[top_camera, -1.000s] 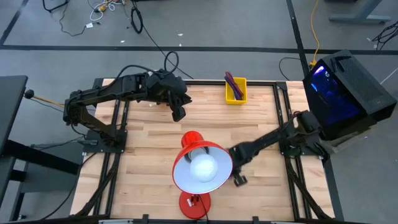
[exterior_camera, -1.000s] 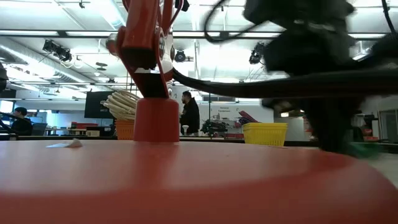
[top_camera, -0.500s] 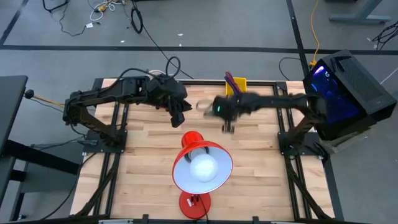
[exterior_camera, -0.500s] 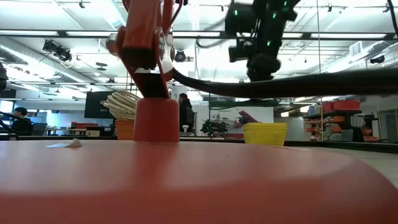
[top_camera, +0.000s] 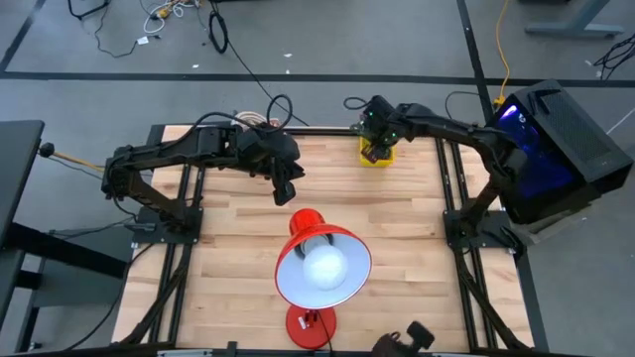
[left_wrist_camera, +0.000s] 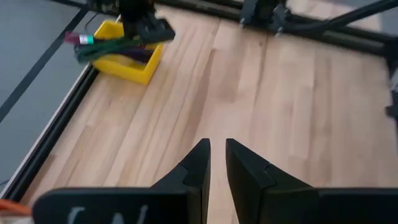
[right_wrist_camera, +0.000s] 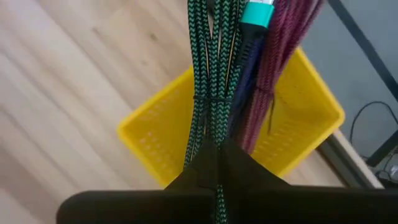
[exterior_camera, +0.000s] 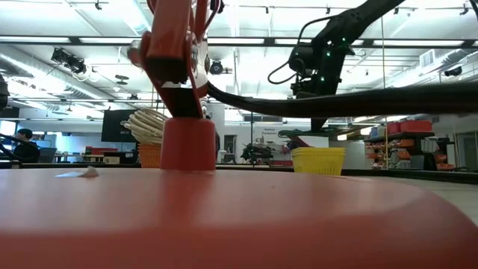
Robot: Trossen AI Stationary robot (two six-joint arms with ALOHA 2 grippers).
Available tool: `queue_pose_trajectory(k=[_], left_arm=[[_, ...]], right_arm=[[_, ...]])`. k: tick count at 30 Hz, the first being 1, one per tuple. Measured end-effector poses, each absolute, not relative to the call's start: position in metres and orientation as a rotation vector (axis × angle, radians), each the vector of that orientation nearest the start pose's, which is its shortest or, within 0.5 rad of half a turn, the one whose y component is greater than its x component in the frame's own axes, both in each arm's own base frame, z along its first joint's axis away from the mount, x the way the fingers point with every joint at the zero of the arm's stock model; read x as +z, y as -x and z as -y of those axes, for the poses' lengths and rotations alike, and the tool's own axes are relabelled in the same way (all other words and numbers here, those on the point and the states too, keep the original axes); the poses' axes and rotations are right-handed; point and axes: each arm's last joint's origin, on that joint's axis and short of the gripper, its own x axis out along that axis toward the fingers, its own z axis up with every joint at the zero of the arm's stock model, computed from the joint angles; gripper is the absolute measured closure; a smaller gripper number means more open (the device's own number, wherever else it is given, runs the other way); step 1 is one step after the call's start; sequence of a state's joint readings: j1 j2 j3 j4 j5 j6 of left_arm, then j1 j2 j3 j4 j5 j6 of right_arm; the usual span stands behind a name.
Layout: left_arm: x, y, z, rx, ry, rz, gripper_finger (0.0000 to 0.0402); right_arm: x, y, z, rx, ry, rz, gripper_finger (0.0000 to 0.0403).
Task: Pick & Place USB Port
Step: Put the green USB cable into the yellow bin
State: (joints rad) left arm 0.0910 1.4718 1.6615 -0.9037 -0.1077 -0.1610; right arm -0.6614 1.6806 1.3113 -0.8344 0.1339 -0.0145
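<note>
- Left arm: reaches in from the bench's left edge toward the back-centre. Its left tool (top_camera: pixel 287 185) hangs over bare wood, just behind the lamp, holding nothing. In the left wrist view the two dark fingers (left_wrist_camera: pixel 198 163) stand nearly together, with only a thin slit between them.
- Bench (top_camera: pixel 228 238): light wooden planks in a black metal frame.
- Red desk lamp (top_camera: pixel 319 266): stands at the front-centre of the bench, its round shade facing up with the white bulb visible from above. Its red base fills the foreground of the low view (exterior_camera: pixel 187 142).
- Yellow bin (top_camera: pixel 376 149): sits at the back edge of the bench, right of centre, against the frame rail. Purple-red cables (right_wrist_camera: pixel 289 37) lie inside it.
- USB cable (right_wrist_camera: pixel 210 68): a green braided bundle with a teal connector end. It hangs over the open yellow bin, pinched by the right tool. It is above the bin, with the purple-red cables just beside it.
- Right tool (top_camera: pixel 375 121): positioned directly over the yellow bin at the back of the bench. In the right wrist view its fingers (right_wrist_camera: pixel 239 163) are pressed together on the green braided cable. The low view shows this tool (exterior_camera: pixel 314 71) raised above the bin.
- Right arm: stretches from its mount at the bench's right edge across to the back rail.
- Black box with blue glow (top_camera: pixel 551 149): stands off the bench's right side.
</note>
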Motion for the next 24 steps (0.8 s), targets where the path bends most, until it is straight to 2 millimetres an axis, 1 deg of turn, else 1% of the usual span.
queue_pose_trajectory(k=[4,9,12,20,24], left_arm=[[0.407,-0.295,-0.031,0.261,0.143,-0.710,0.0349],[0.407,-0.294,-0.032,0.278,0.120,-0.711,0.0349],[0.407,-0.294,-0.032,0.296,0.113,-0.711,0.0349],[0.407,-0.293,-0.039,0.337,0.108,-0.707,0.0349],[0.407,-0.293,-0.044,0.353,0.114,-0.702,0.0349]], right_arm=[[0.244,-0.250,0.223,-0.722,-0.339,-1.176,0.0403],[0.240,-0.238,0.235,-0.757,-0.371,-1.166,0.0403],[0.233,-0.232,0.238,-0.741,-0.418,-1.161,0.0403],[0.207,-0.230,0.233,-0.724,-0.459,-1.125,0.0403],[0.201,-0.228,0.233,-0.740,-0.462,-1.119,0.0403]])
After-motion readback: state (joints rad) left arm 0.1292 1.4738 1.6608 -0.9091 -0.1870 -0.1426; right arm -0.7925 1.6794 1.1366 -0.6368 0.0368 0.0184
